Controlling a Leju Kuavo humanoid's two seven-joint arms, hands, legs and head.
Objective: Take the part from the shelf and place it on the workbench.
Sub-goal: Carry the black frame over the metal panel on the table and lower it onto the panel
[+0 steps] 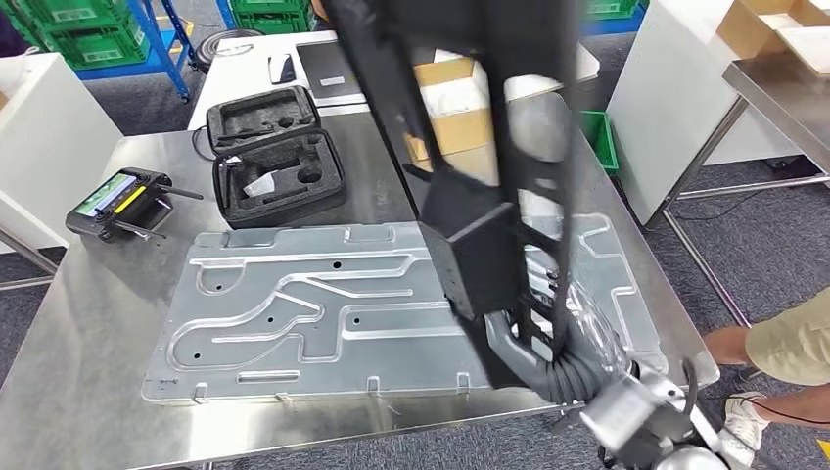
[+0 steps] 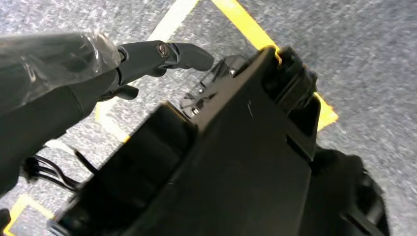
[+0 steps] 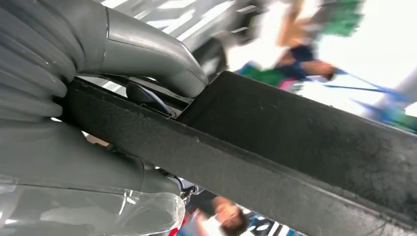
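Gripping black part (image 1: 470, 147) (right robot hand (image 1: 548, 362)) above workbench (image 1: 88, 323).

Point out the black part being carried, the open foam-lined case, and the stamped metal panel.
black part (image 1: 480, 259), head view, its boxy middle block.
foam-lined case (image 1: 279, 176), head view, lower foam insert.
metal panel (image 1: 294, 313), head view, raised central channel.

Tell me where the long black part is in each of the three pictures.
Head view: black part runs from top centre down to the right hand over the steel workbench.
Left wrist view: not identifiable.
Right wrist view: the part crosses diagonally.
Shared landmark: the right hand gripping it.
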